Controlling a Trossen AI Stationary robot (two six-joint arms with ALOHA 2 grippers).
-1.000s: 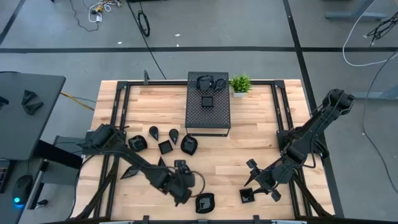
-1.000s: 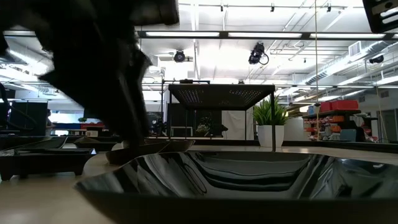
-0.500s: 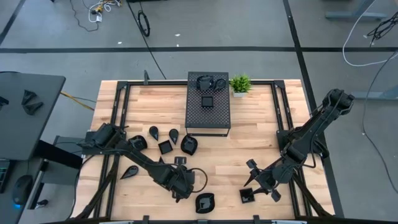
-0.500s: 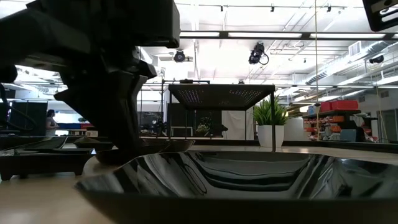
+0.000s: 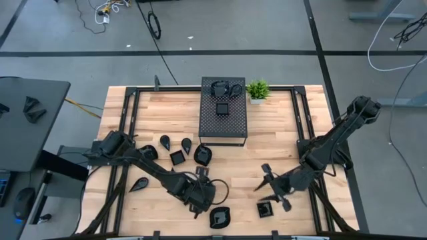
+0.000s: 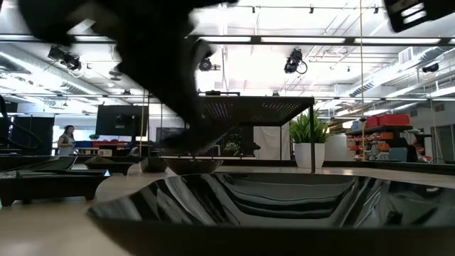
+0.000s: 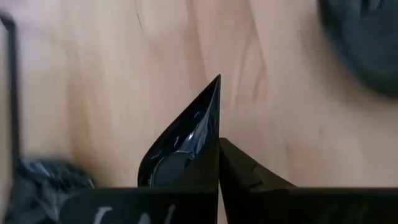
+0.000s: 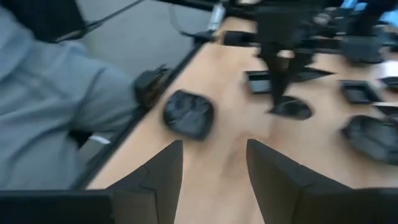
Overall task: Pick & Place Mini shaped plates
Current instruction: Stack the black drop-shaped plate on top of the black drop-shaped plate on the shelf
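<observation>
Several mini shaped plates, small glossy black dishes, lie on the wooden table: a cluster (image 5: 177, 158) at the left middle, one (image 5: 139, 184) at the left, one (image 5: 220, 217) and one (image 5: 265, 210) near the front edge. My left gripper (image 5: 202, 193) is shut on a teardrop plate (image 7: 183, 140), also seen below its fingers in the right wrist view (image 8: 289, 109). My right gripper (image 5: 268, 185) stands open at the right front, its fingers empty (image 8: 211, 165). My left gripper pinches the teardrop plate's rim (image 7: 210, 149) at its wide end between its two fingers. The fingers (image 8: 280, 68) come from above, pointing down. The plate's pointed tip (image 7: 217, 79) sticks out away from the fingers. The plate seems just clear of the table.
A black perforated box (image 5: 223, 117) holding a few dishes stands at the far middle, with a small potted plant (image 5: 257, 90) beside it. A square plate (image 5: 201, 172) lies close to my left gripper. A person in grey (image 8: 43, 93) stands at the table's near edge.
My left gripper has risen and gone a little toward the table's right edge, and the teardrop plate has come up with it. My right gripper has shifted slightly toward the table's left and far edges, staying open.
</observation>
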